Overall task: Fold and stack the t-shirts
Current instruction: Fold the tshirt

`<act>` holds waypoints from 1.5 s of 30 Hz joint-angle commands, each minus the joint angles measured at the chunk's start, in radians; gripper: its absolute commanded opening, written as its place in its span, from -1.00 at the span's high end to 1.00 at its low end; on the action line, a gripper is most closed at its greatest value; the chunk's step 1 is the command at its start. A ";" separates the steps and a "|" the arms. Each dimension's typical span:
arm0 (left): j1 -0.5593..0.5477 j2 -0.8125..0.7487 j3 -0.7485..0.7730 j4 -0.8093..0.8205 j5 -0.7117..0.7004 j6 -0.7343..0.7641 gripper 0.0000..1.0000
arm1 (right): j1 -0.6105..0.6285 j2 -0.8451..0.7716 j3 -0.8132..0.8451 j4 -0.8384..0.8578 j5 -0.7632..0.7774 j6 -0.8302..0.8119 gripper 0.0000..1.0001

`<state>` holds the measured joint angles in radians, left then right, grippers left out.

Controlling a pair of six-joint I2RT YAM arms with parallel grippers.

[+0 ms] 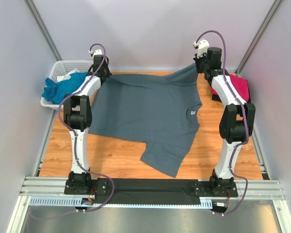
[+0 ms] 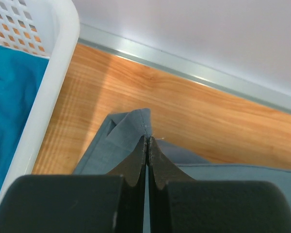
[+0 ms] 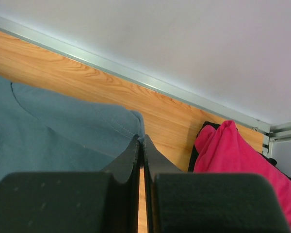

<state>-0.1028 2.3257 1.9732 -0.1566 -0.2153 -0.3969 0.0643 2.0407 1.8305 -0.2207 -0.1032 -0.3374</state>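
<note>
The large slate-grey t-shirt point(image 1: 145, 114) lies spread over the wooden table, one sleeve pointing to the front. My left gripper point(image 1: 105, 73) is shut on its far-left corner point(image 2: 131, 128), near the basket. My right gripper point(image 1: 202, 68) is shut on its far-right corner point(image 3: 121, 124), lifted a little at the back. The magenta-pink t-shirt point(image 1: 237, 87) lies folded at the far right, also in the right wrist view point(image 3: 237, 150). The teal-blue t-shirt point(image 1: 56, 89) sits in the basket, also in the left wrist view point(image 2: 9, 107).
A white lattice basket point(image 1: 68, 65) stands at the far left, its rim point(image 2: 48, 97) close beside my left gripper. A metal rail point(image 3: 136, 77) runs along the back wall. Bare wood point(image 1: 111, 155) shows in front of the shirt.
</note>
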 commanded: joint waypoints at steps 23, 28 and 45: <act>0.041 -0.298 -0.306 0.184 0.191 0.201 1.00 | 0.003 -0.453 -0.441 0.087 -0.032 0.118 0.99; 0.051 -0.351 -0.401 0.213 0.209 0.208 1.00 | 0.015 -0.487 -0.507 0.078 -0.026 0.146 0.99; 0.055 -0.424 -0.531 0.178 0.168 0.194 1.00 | 0.022 -0.600 -0.708 0.080 -0.012 0.222 0.99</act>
<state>-0.0566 1.9648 1.4532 -0.0040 -0.0364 -0.2073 0.0818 1.4719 1.1431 -0.1738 -0.1165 -0.1474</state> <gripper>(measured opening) 0.006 0.010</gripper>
